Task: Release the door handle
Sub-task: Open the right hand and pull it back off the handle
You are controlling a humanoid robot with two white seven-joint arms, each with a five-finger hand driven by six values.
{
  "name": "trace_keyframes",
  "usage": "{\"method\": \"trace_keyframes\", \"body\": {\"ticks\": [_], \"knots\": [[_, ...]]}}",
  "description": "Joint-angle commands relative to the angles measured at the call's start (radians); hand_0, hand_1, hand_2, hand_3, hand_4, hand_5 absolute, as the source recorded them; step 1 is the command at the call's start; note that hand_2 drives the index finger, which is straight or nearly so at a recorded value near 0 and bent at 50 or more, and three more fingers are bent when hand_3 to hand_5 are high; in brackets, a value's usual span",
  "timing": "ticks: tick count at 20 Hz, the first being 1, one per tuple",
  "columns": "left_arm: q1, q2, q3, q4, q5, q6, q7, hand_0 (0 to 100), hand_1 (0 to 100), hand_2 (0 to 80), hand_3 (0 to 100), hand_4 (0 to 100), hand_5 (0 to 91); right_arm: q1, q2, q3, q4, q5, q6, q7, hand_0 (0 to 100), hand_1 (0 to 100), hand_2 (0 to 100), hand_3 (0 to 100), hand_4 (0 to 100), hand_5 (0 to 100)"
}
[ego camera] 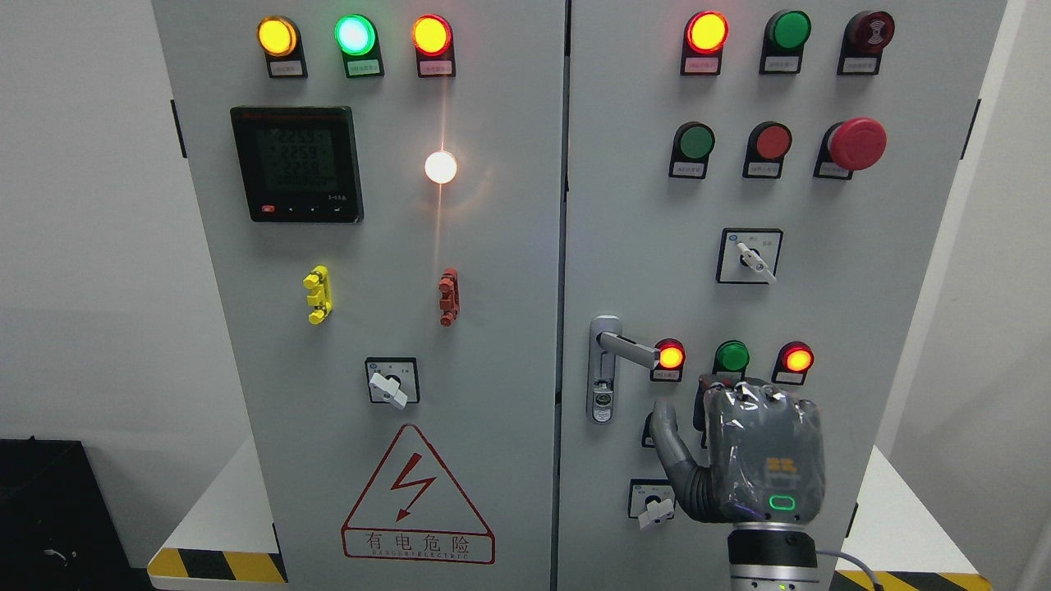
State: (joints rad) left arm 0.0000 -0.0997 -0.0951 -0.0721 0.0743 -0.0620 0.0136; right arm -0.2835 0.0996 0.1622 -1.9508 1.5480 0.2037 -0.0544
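The silver door handle (628,349) sits on the left edge of the right cabinet door (887,271), its lever swung out and pointing right toward a lit red lamp (671,356). My right hand (722,410), wrapped in clear film, hovers below and to the right of the lever, back toward the camera. Its thumb (667,431) is spread to the left and nothing is in the hand. A clear gap separates the hand from the lever. The left hand is out of the picture.
Lamps, push buttons, a red mushroom stop button (856,144) and rotary switches (749,256) cover the right door. The left door (493,328) carries a meter (296,163), lamps and a warning triangle (417,497). A black box (49,509) stands at the lower left.
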Motion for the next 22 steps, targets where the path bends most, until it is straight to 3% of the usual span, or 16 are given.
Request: {"method": "trace_keyframes", "body": {"ticks": [1, 2, 3, 7, 8, 10, 13, 15, 22], "knots": [[0.017, 0.000, 0.000, 0.000, 0.001, -0.001, 0.000, 12, 56, 0.0, 0, 0, 0.0, 0.101, -0.018, -0.114, -0.117, -0.006, -0.078, -0.030, 56, 31, 44, 60, 58, 58], [0.017, 0.000, 0.000, 0.000, -0.001, -0.001, 0.000, 12, 56, 0.0, 0, 0, 0.0, 0.107, -0.017, -0.131, -0.117, -0.008, -0.108, -0.048, 56, 31, 43, 59, 57, 57], [0.017, 0.000, 0.000, 0.000, -0.001, -0.001, 0.000, 12, 56, 0.0, 0, 0, 0.0, 0.112, -0.015, -0.153, -0.117, -0.008, -0.140, -0.067, 56, 31, 34, 50, 49, 50], [0.017, 0.000, 0.000, 0.000, -0.001, -0.001, 0.000, 12, 56, 0.0, 0, 0, 0.0, 0.136, -0.011, -0.246, -0.128, -0.084, -0.277, -0.099, 56, 30, 17, 25, 28, 33], [0.017, 0.000, 0.000, 0.000, 0.001, -0.001, 0.000, 12, 56, 0.0, 0, 0, 0.0, 0.136, -0.011, -0.265, -0.128, -0.109, -0.299, -0.101, 56, 30, 15, 23, 26, 32], [0.017, 0.000, 0.000, 0.000, 0.001, -0.001, 0.000, 12, 56, 0.0, 0, 0, 0.0, 0.138, -0.008, -0.274, -0.128, -0.150, -0.311, -0.122, 55, 30, 1, 12, 15, 17], [0.017, 0.000, 0.000, 0.000, 0.001, -0.001, 0.000, 12, 56, 0.0, 0, 0, 0.0, 0.139, -0.011, -0.277, -0.128, -0.209, -0.316, -0.128, 55, 30, 0, 5, 9, 12], [0.017, 0.000, 0.000, 0.000, 0.001, -0.001, 0.000, 12, 56, 0.0, 0, 0, 0.0, 0.139, -0.011, -0.273, -0.128, -0.241, -0.326, -0.127, 54, 29, 0, 3, 2, 2], [0.017, 0.000, 0.000, 0.000, 0.001, -0.001, 0.000, 12, 56, 0.0, 0, 0, 0.0, 0.139, -0.001, -0.263, -0.135, -0.244, -0.359, -0.124, 54, 30, 0, 2, 0, 0]]}}
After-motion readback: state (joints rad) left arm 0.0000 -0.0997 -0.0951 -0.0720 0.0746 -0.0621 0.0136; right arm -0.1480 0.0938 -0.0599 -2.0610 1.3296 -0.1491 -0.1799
